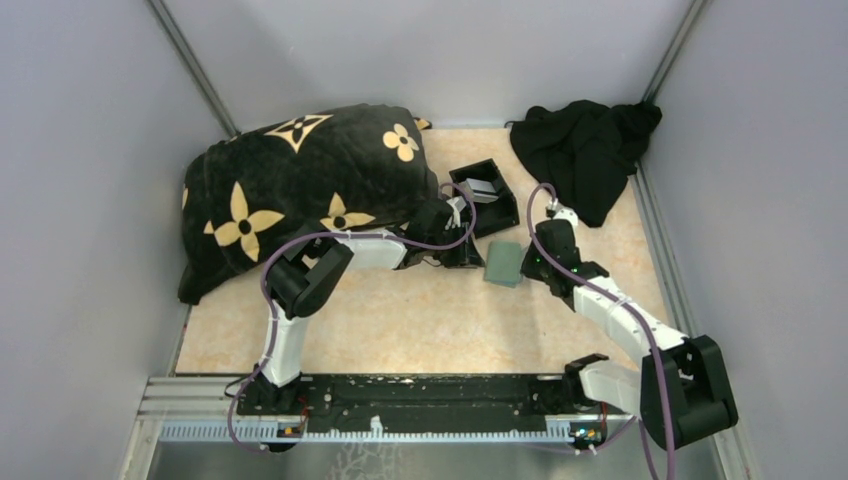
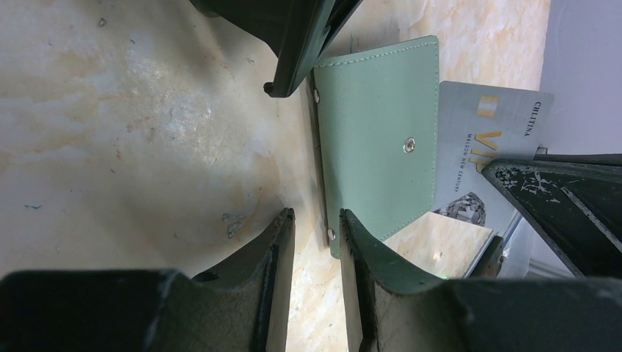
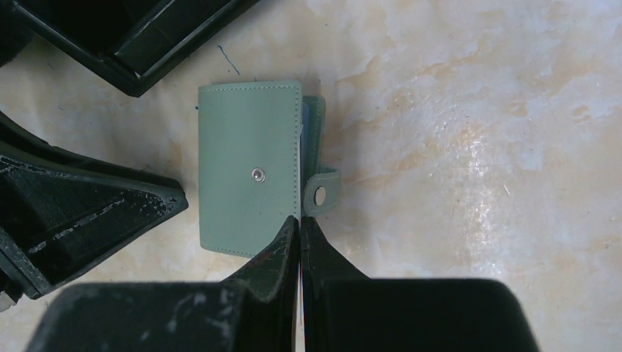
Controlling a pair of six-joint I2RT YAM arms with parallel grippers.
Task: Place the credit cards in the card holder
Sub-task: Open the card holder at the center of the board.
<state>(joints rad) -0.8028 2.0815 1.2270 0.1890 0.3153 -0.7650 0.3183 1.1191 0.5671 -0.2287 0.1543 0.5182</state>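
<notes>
pale marbled table [image 1: 400, 320] fills a grey-walled booth. behind and left of the left claw [image 2: 317, 220] a black blanket [image 1: 290, 190] with gold flowers is heaped. well behind the right claw [image 3: 299, 224] lies a black cloth [image 1: 585, 150]. a black box [image 1: 487, 195] sits just beyond both claws.

between the two claws the sage card holder [image 3: 249, 169] lies flat on the table. the left claw stands apart with nothing between its fingers. one fingertip [image 2: 352, 231] is at the holder's near edge, touching or just above, i cannot tell. the right claw is pressed together at the holder's open side, seemingly pinching a silvery credit card [image 2: 491, 132] edge-on. the card leans out past the holder's far side.

the card looks light, stiff and slick, so a pinch on its free end, clear of the pocket, suits it. the holder looks light and soft and may well skid. pinning it flat near an edge away from the slit should steady it.
</notes>
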